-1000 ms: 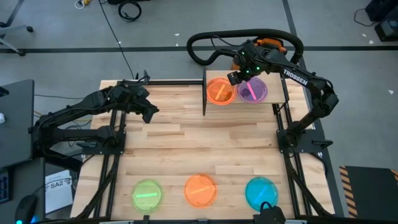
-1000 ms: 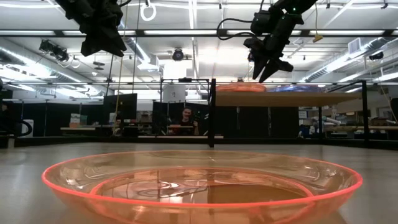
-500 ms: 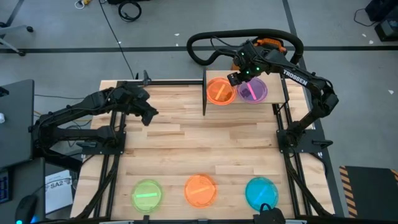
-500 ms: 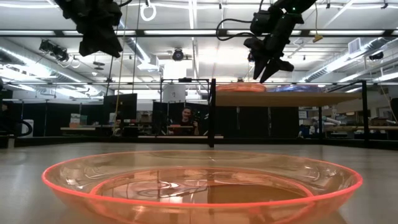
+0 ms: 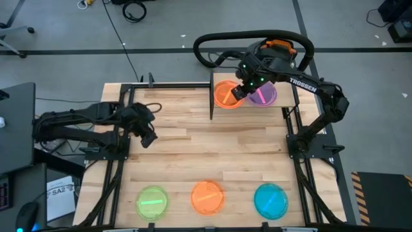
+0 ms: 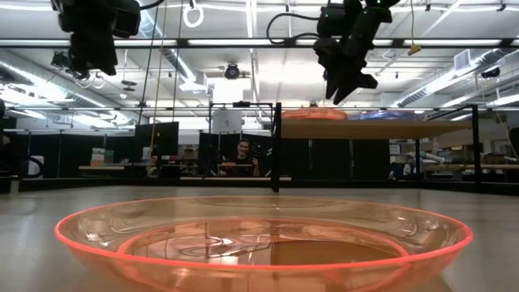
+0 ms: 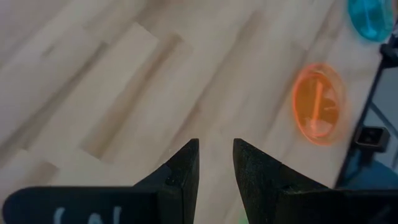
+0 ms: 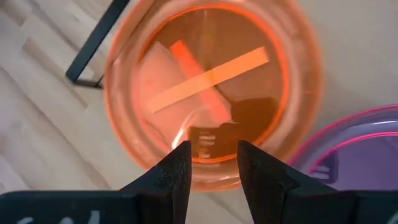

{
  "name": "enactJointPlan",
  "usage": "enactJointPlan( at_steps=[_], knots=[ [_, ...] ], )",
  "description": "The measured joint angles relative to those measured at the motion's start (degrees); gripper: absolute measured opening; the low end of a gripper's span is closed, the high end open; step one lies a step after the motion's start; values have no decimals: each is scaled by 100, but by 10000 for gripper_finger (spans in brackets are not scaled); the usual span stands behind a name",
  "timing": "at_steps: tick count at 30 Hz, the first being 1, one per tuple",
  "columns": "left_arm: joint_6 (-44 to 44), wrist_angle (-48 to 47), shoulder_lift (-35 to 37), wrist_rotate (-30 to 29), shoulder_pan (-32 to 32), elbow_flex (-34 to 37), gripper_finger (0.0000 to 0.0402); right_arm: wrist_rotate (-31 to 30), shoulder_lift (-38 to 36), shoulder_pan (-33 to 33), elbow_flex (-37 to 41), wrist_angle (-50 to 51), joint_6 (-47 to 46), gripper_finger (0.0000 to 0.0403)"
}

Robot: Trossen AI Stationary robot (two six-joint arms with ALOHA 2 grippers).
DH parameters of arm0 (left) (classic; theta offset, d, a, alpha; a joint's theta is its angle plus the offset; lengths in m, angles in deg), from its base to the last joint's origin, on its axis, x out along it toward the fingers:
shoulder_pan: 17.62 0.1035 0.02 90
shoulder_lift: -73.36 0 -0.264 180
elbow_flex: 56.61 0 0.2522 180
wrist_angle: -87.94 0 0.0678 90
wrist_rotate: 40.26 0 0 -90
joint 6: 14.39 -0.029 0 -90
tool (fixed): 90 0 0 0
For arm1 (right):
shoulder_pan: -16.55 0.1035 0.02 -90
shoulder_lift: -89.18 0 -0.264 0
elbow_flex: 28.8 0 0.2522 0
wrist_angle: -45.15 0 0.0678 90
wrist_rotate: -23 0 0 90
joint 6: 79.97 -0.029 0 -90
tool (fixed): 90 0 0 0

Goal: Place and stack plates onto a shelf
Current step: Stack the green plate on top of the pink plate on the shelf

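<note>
Looking down from the high view: orange plate (image 5: 225, 95) and purple plate (image 5: 264, 95) sit side by side on the shelf (image 5: 291, 86); three more plates line the near table edge. Right wrist view: right gripper (image 8: 211, 152) above the orange plate, fingers parted, empty. Left wrist view: left gripper (image 7: 216, 157) unclenched over bare tabletop (image 7: 93, 81).

Up above, long ceiling lights (image 6: 243, 42) run in bright strips across an open workshop hall, with pipes and beams between them. Down below, the grey floor (image 5: 77, 45) stretches around the bench (image 5: 193, 148), crossed by a dark line (image 5: 96, 51). A black cable (image 5: 119, 38) trails over it towards a coil (image 5: 134, 10). Far back, a person (image 6: 243, 154) sits among dark monitors (image 6: 162, 138), and a black desk (image 5: 14, 122) sits off to one side.
</note>
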Motion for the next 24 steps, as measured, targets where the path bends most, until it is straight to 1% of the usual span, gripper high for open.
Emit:
enactJointPlan(
  at_steps=[8,15,20,24],
  knots=[
    [1091,-15,0,-155,-1010,0,105,-90,0,724,-1,-1,-166,135],
    [1834,-15,-43,-318,-1967,0,105,-90,0,1483,0,-26,-168,135],
    [2066,-20,-355,-586,-2636,0,105,-85,0,1982,0,-43,-168,135],
    [2102,0,-816,-606,-3119,0,105,-83,1,2328,0,-52,-168,135]
  ],
)
